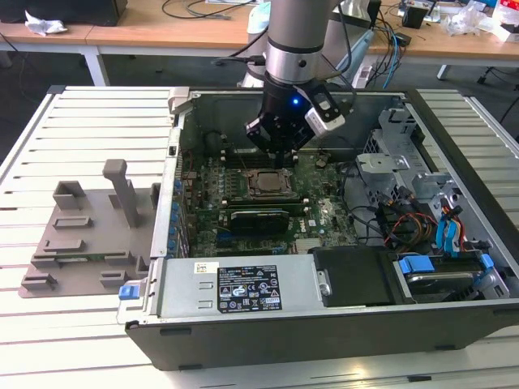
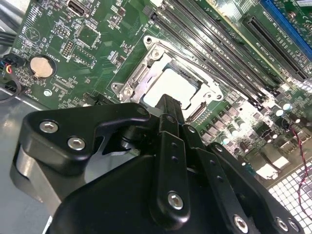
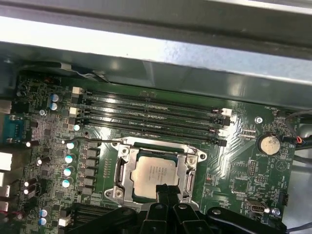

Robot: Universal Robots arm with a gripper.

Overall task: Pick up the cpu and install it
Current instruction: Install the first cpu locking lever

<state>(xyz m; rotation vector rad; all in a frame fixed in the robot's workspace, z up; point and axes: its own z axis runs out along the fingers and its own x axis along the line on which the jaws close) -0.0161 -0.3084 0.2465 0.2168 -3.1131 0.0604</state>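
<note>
The chip (image 3: 154,174) lay seated in its socket (image 3: 122,165); the hand (image 3: 167,191) hovered just above, fingers pressed together, gripping nothing, seemingly after release.

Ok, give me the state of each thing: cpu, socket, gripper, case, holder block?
cpu: lying flat in the socket, silver top up.
socket: metal frame open around the cpu.
gripper: fingers together, holding nothing, tips just above the cpu's edge.
case: on its side, side panel off, motherboard exposed.
holder block: on the table at the exterior view's left, a thin green memory stick in it.
</note>
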